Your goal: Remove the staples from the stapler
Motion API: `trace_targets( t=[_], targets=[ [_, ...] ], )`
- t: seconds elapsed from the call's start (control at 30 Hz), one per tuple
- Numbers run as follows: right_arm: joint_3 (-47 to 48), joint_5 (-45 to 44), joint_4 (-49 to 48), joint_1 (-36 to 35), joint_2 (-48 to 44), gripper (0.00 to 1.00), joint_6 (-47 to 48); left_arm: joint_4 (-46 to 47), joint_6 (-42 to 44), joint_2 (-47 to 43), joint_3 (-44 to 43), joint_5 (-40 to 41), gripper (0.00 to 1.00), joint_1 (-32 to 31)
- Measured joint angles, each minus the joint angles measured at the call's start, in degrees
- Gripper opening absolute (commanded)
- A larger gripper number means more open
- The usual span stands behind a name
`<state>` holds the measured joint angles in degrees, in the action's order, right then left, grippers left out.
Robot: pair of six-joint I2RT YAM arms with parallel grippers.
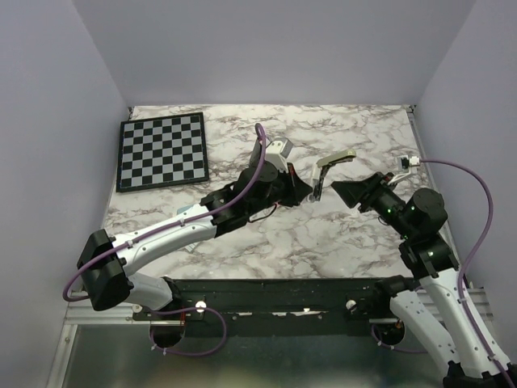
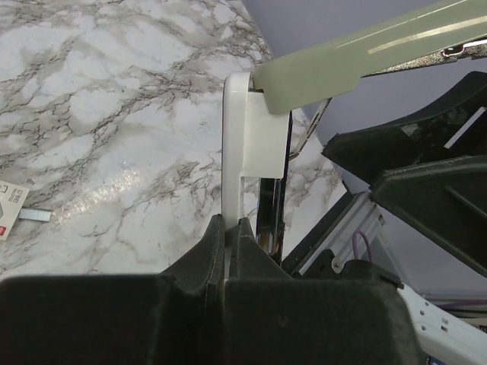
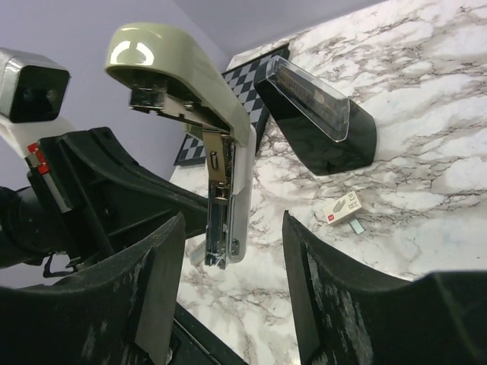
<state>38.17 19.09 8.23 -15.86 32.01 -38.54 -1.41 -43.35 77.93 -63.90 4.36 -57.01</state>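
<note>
The stapler (image 3: 228,152) is swung open and held above the table: pale green top arm (image 2: 365,53), white base (image 2: 247,144), metal magazine (image 3: 217,220) hanging down. My left gripper (image 2: 230,224) is shut on the thin white base; from above it sits left of the stapler (image 1: 329,166). My right gripper (image 3: 232,304) is open, its jaws a little to the right of the magazine without touching it. A small silver-grey strip of staples (image 3: 356,226) lies on the marble beside a little box; it also shows in the left wrist view (image 2: 34,215). The magazine's contents are hidden.
A black wedge with a clear top (image 3: 319,125) stands on the marble past the stapler. A small white and red box (image 3: 340,207) lies near it. A chessboard (image 1: 161,150) lies at the far left. The two grippers (image 1: 305,192) (image 1: 347,192) are close together mid-table.
</note>
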Motion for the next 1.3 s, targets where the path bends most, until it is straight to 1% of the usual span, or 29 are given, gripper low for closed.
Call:
trace_targets(
  t=[0.13, 0.33, 0.43, 0.53, 0.57, 0.63, 0.67, 0.73, 0.77, 0.87, 0.93, 1.03, 1.1, 1.13, 1.17, 1.23, 1.3],
  targets=[
    [-0.2, -1.11, -2.16, -1.44, 2.47, 0.65, -0.7, -0.11, -0.26, 0.09, -1.05, 0.0, 0.0, 0.0],
    [-0.28, -5.49, -3.72, -7.45, 6.54, 0.65, -0.9, -0.92, -1.05, 0.96, -3.21, 0.11, 0.0, 0.02],
    [-0.28, -8.09, -4.33, -9.57, 7.39, 0.64, -0.9, -1.49, -1.36, 1.84, -4.0, 0.11, 0.0, 0.0],
    [-0.26, -10.12, -4.85, -11.08, 8.87, 0.59, -0.81, -1.6, -1.84, 2.36, -4.15, 0.11, 0.0, 0.0],
    [-0.26, -10.69, -5.18, -11.54, 9.6, 0.52, -0.72, -1.73, -2.01, 2.51, -4.15, 0.2, 0.0, 0.0],
    [0.09, -11.72, -5.49, -12.2, 11.06, 0.42, -0.46, -2.29, -2.19, 2.78, -4.13, 0.85, 0.0, 0.24],
    [0.39, -12.59, -5.46, -12.63, 11.72, 0.28, -0.37, -2.62, -2.36, 2.93, -4.13, 1.07, 0.0, 0.39],
    [0.74, -13.99, -5.49, -13.33, 12.55, 0.17, -0.24, -3.02, -2.82, 3.39, -4.11, 1.38, 0.0, 0.59],
    [0.87, -14.82, -5.22, -13.79, 12.52, 0.09, -0.17, -3.06, -3.02, 3.56, -4.11, 1.4, 0.0, 0.59],
    [0.96, -16.35, -4.94, -14.25, 12.33, 0.01, 0.2, -2.62, -3.45, 3.63, -4.02, 1.66, 0.0, 0.55],
    [1.07, -16.76, -4.94, -14.43, 12.46, 0.01, 0.59, -2.1, -3.58, 3.63, -3.78, 1.73, 0.0, 0.59],
    [1.09, -16.96, -5.05, -14.47, 13.11, 0.01, 0.81, -1.51, -3.67, 3.65, -3.34, 1.73, 0.12, 0.72],
    [1.09, -17.11, -5.16, -14.49, 13.53, 0.01, 0.9, -1.53, -3.67, 3.85, -3.26, 1.7, 0.24, 0.87],
    [1.09, -17.33, -5.14, -14.51, 13.62, 0.01, 0.98, -1.55, -3.72, 3.98, -3.26, 1.68, 0.65, 0.96],
    [1.09, -17.73, -5.11, -14.6, 13.66, 0.01, 1.16, -1.57, -3.98, 4.07, -3.26, 1.62, 0.78, 1.07],
    [1.18, -20.35, -4.76, -14.53, 13.81, 0.01, 2.12, -1.75, -5.25, 4.11, -3.19, 0.46, 0.8, 1.29],
    [1.95, -23.54, -3.1, -14.34, 14.58, 0.01, 3.21, -1.68, -6.64, 4.07, -3.13, -0.9, 0.84, 1.33]
  ],
)
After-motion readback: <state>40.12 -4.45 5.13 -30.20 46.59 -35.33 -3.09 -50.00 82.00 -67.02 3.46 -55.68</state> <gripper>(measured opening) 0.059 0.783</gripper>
